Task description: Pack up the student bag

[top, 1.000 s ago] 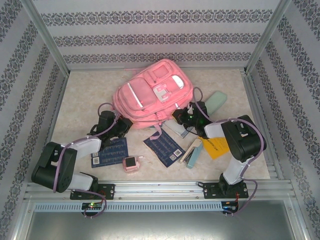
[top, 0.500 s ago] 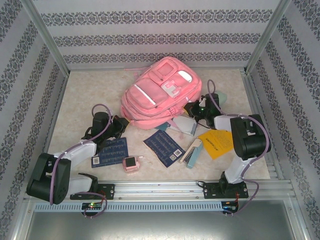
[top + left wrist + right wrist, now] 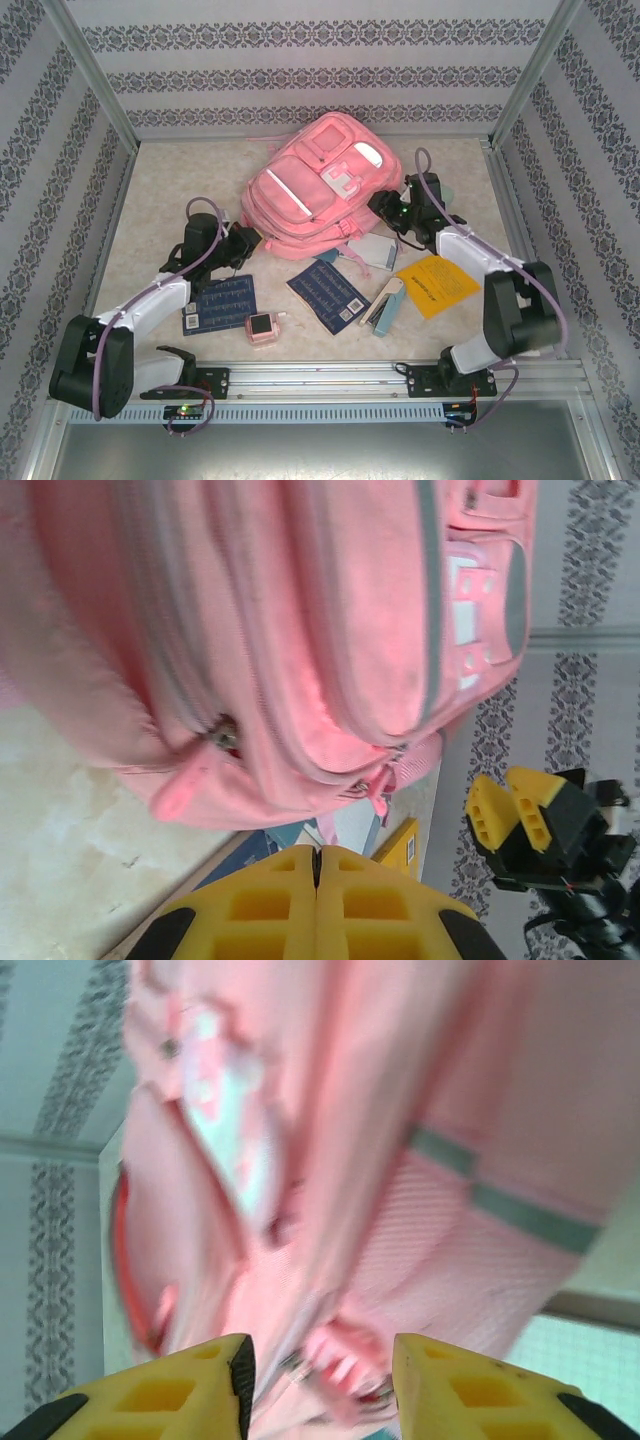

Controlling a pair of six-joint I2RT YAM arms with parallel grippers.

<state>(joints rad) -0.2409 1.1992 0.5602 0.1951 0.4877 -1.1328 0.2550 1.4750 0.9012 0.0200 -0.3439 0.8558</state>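
The student bag (image 3: 315, 190), a big pink backpack, lies face up at the back middle of the table. My left gripper (image 3: 250, 240) is shut and holds nothing, just off the bag's near left corner. In the left wrist view its yellow fingers (image 3: 316, 865) meet below the bag's (image 3: 300, 630) zipped edge. My right gripper (image 3: 383, 205) is at the bag's right side. The right wrist view shows its jaws (image 3: 320, 1360) open, with blurred pink fabric (image 3: 420, 1160) and zipper pulls in the gap.
Near the front lie two dark blue booklets (image 3: 220, 303) (image 3: 328, 291), a small pink square gadget (image 3: 263, 327), a yellow booklet (image 3: 435, 285), a teal stapler-like item (image 3: 383, 305) and, farther back on the right, a pale green case (image 3: 375, 252). Metal frame posts and patterned walls close in the table.
The right gripper, shut a second ago, has opened and moved back along the bag's right side. The bag has shifted back and to the right. The left arm has risen a little.
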